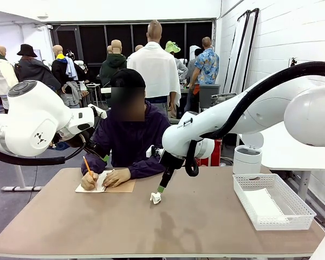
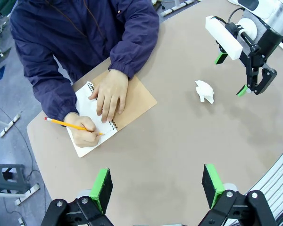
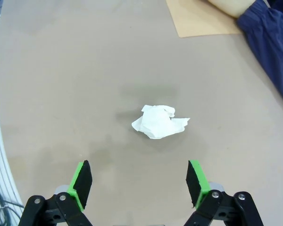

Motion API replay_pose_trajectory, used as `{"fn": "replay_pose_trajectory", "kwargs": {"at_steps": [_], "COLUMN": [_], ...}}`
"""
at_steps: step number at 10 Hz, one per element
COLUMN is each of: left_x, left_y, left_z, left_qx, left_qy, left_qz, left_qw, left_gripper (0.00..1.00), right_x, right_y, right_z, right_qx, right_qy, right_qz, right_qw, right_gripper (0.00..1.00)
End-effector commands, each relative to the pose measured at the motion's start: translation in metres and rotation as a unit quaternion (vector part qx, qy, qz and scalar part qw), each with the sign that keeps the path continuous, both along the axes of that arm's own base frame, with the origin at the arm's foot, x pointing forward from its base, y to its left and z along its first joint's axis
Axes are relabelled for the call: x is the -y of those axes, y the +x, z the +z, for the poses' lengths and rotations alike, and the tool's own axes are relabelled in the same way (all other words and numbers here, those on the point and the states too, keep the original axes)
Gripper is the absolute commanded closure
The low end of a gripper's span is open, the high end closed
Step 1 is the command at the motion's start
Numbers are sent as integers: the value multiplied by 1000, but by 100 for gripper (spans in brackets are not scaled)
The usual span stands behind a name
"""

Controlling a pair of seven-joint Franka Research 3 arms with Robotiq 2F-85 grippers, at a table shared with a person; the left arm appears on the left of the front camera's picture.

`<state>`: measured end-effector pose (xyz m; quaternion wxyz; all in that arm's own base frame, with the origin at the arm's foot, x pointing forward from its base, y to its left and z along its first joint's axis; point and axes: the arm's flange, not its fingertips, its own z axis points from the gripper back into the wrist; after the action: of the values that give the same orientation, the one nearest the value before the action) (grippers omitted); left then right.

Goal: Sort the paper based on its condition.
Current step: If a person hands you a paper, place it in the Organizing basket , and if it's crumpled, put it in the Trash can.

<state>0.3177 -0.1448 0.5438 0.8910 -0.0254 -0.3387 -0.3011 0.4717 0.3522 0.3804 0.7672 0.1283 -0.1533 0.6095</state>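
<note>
1. A crumpled paper wad [image 1: 156, 198] lay on the tan counter [image 1: 195, 230], near its middle and well apart from everything else on it.
2. The robot's right hand [image 1: 160, 190] hung just above that wad, pointing down at it. Its two fingers stood wide apart with nothing between them.
3. In the right wrist view, the crumpled paper wad [image 3: 159, 123] sat ahead of the green pads [image 3: 81, 181], roughly centred between them. Neither pad touched it.
4. From the left wrist view, the robot's right hand [image 2: 231, 74] showed close beside the wad [image 2: 204, 90], its jaws spread.
5. The robot's left hand [image 2: 155, 186] was held high over the counter, looking down on the person's side of it. Its green-padded fingers were far apart and it was empty.
6. A person in a dark purple jacket sat at the far side, bent over a spiral notebook [image 2: 86, 106] that lay open on its brown cover [image 2: 139, 96].
7. The person's writing hand [image 2: 85, 135] held an orange pencil [image 2: 68, 124] to the white page. The person's other hand [image 2: 111, 94] lay flat on the notebook beside it.
8. A white lattice basket [image 1: 309, 216] stood at the robot's right end of the counter, well apart from the wad, and a flat white sheet [image 1: 262, 205] lay inside it.
</note>
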Motion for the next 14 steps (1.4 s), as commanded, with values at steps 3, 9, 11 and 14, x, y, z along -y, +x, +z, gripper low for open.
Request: {"fn": "replay_pose_trajectory", "kwargs": {"at_steps": [3, 9, 11, 14], "left_x": [-1, -1, -1, -1], "left_y": [0, 0, 0, 0], "left_z": [0, 0, 0, 0], "left_qx": [-1, -1, -1, -1], "left_qy": [0, 0, 0, 0], "left_qz": [-4, -4, -4, -4], "left_qw": [1000, 1000, 1000, 1000], "left_gripper": [0, 0, 0, 0], "right_x": [-12, -31, -36, -40], "right_y": [19, 43, 48, 55], "right_z": [-23, -42, -44, -55], "right_qx": [-8, -21, -24, -40], "right_qy": [-15, -53, -56, -60], "right_qz": [29, 68, 73, 80], "right_qw": [999, 996, 995, 994], "right_gripper": [0, 0, 0, 0]}}
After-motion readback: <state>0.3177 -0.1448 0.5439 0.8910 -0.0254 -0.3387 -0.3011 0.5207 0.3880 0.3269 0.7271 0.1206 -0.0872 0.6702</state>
